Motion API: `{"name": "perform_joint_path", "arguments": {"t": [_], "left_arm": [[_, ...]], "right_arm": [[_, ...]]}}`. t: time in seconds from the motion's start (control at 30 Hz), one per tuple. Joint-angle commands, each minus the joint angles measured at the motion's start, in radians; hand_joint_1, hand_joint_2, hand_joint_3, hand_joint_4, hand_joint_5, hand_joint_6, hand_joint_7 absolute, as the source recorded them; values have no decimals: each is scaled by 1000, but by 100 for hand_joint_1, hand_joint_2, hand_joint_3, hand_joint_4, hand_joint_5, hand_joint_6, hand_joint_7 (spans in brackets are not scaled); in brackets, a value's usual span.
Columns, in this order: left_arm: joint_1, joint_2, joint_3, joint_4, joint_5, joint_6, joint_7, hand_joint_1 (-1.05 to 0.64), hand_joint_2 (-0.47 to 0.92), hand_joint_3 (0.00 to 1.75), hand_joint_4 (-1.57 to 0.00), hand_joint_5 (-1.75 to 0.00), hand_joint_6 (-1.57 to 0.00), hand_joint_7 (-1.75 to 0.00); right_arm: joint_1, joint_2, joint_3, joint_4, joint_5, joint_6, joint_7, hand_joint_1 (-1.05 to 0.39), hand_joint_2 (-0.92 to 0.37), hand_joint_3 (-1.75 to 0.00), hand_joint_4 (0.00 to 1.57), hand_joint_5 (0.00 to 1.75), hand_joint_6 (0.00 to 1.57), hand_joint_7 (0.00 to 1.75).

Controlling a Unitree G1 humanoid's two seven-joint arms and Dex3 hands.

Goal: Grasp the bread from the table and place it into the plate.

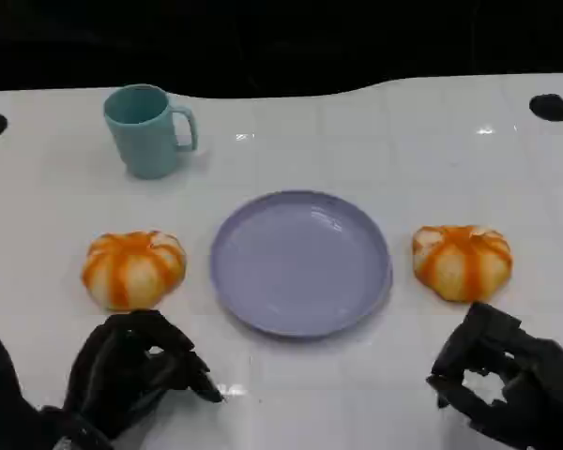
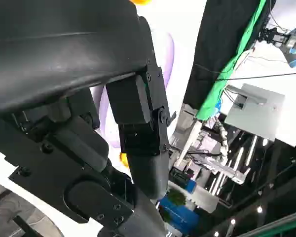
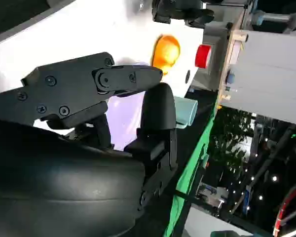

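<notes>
Taking the lavender plate (image 1: 300,262) as the landmark, two orange-striped round buns lie on the white bench (image 1: 375,141), one on each side of it and both apart from its rim: the left bun (image 1: 133,268) and the right bun (image 1: 462,262). Neither is in the plate, so the task has not begun in earnest. The left hand (image 1: 136,370) hovers on the near side of the left bun, close below it in the head view, fingers curled inward with nothing in them. The right hand (image 1: 507,375) sits on the near side of the right bun, a little outward of it from the plate, fingers likewise curled and holding nothing. Each bun lies straight ahead of its own hand, away from the robot, so either arm is about equally placed; the left hand looks slightly more squarely lined up. The buns are round, with no real long axis, so approach angle should matter little. A teal mug (image 1: 145,129) stands on the far side of the plate, toward the left, well clear of both buns.
</notes>
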Motion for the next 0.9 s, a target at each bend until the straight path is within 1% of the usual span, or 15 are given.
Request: {"name": "perform_joint_path", "arguments": {"t": [0.03,0.23,0.33,0.47,0.63,0.77,0.9], "left_arm": [[-2,21,10,2,-2,-6,-5,-105,60,0,-157,-57,-157,-33],[1,19,11,3,-2,-8,-10,-105,61,1,-157,-55,-157,-31],[1,17,13,1,-2,-7,-9,-105,61,1,-157,-55,-157,-31],[1,19,12,-6,0,3,-4,-105,61,0,-157,-55,-157,-31],[-3,23,15,1,-3,4,-12,-105,60,0,-157,-55,-157,-31],[-5,22,17,5,-2,3,-12,-105,60,0,-157,-55,-157,-31],[-3,20,17,1,-2,6,-9,-105,60,0,-157,-55,-157,-31]], "right_arm": [[-2,-5,-8,-2,0,2,-6,-46,-92,-27,59,175,51,154],[0,-5,-8,1,2,-7,-3,-46,-92,-27,59,175,51,153],[8,-6,-8,-19,-1,11,-9,-45,-92,-27,59,175,52,153],[7,-6,-6,-17,7,16,-4,-45,-92,-27,59,175,51,152],[0,-4,-7,-4,-1,2,-6,-46,-92,-27,59,175,51,152],[2,-3,-6,-11,4,13,-5,-45,-92,-27,59,175,52,152],[3,-5,-7,-9,5,8,-3,-45,-92,-28,59,175,51,152]]}}
